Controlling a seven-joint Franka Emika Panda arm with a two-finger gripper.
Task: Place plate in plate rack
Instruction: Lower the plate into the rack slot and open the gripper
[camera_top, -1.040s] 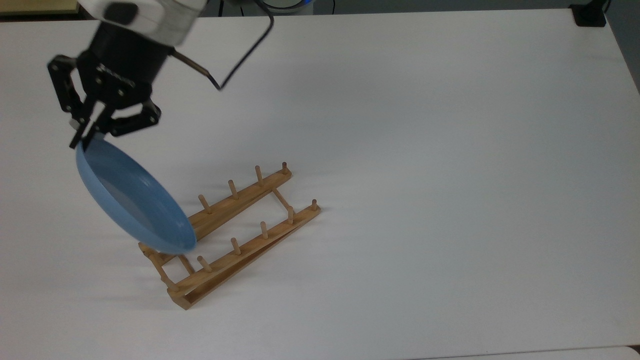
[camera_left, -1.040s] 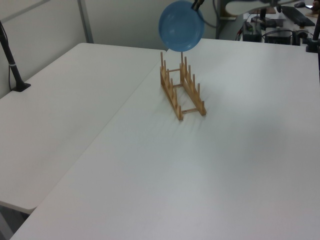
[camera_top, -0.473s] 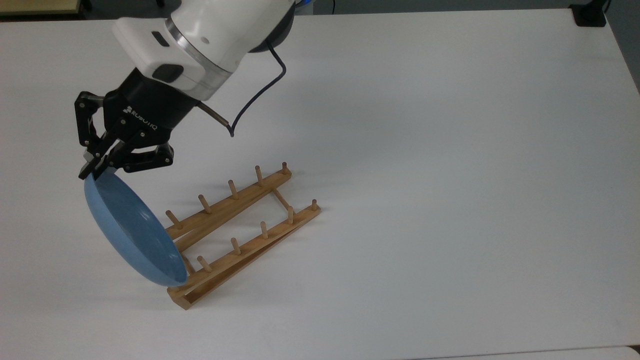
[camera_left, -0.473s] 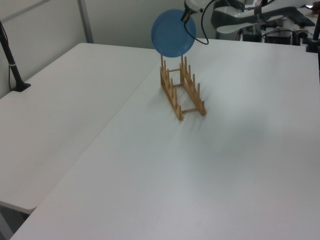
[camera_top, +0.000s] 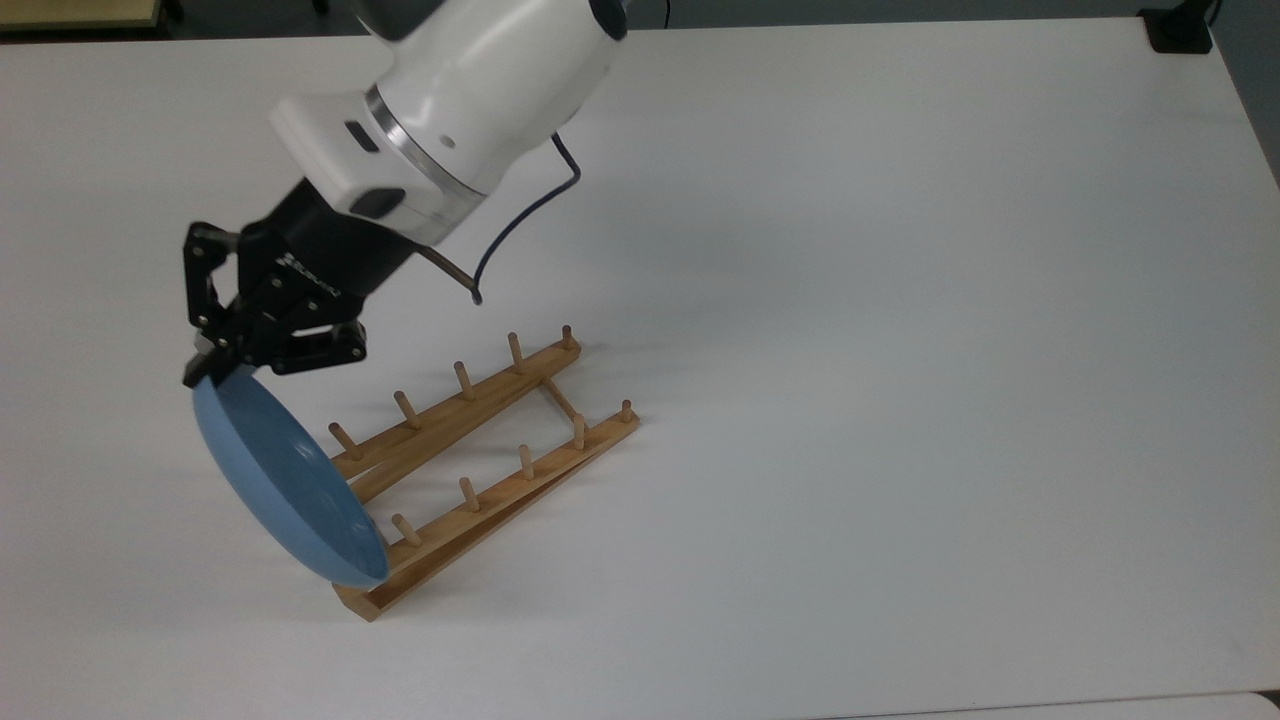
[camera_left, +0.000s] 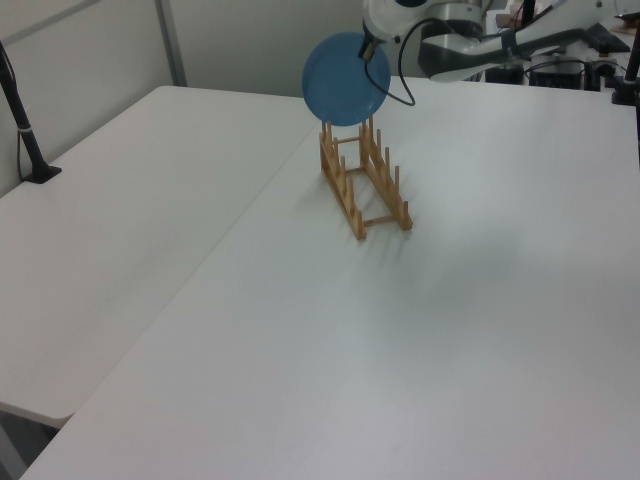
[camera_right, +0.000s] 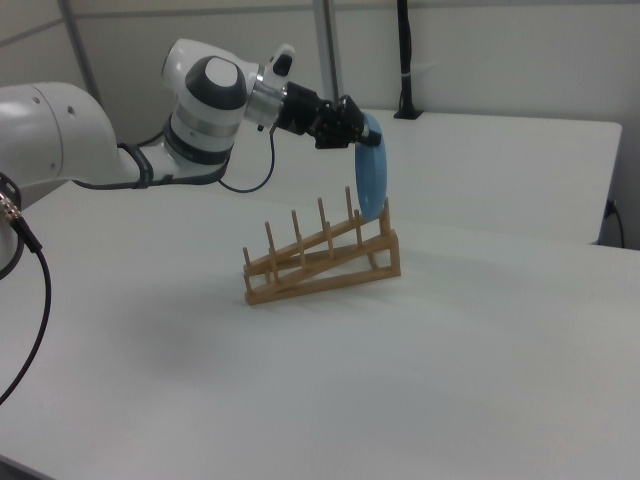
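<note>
Light-blue plate (camera_top: 285, 485) hangs edge-on from the fingers (camera_top: 207, 371), which are clenched on its top rim; everything else of the plate sits below and out from the fingers, tilted, not vertical. Plate's low edge is at the near end of the plate rack (camera_top: 470, 470) in the top view, over the last pegs; right view puts the plate (camera_right: 371, 182) at the tall end of the rack (camera_right: 320, 260), lower rim about level with the peg tops. Can't tell from any view whether it is touching wood yet or just above it. Left view agrees: plate (camera_left: 346, 78) directly above the far end of the rack (camera_left: 364, 182). Judgement: insertion step, nearly there, plate not seated, fingers not released. Risks from here: the plate is at the very end slot, so a small offset away from the rack and the low rim lands outside the last peg pair, then slides off onto the desk (camera_top: 900, 300). Tilt is the second issue: if the rim comes down on a peg top instead of between pegs, it pivots in the grip or shoves the rack, which looks light and unfixed. Glossy rim held by a narrow pinch at one point, so any side load could twist it out. Releasing before the rim rests on both rails would let it tip over.
</note>
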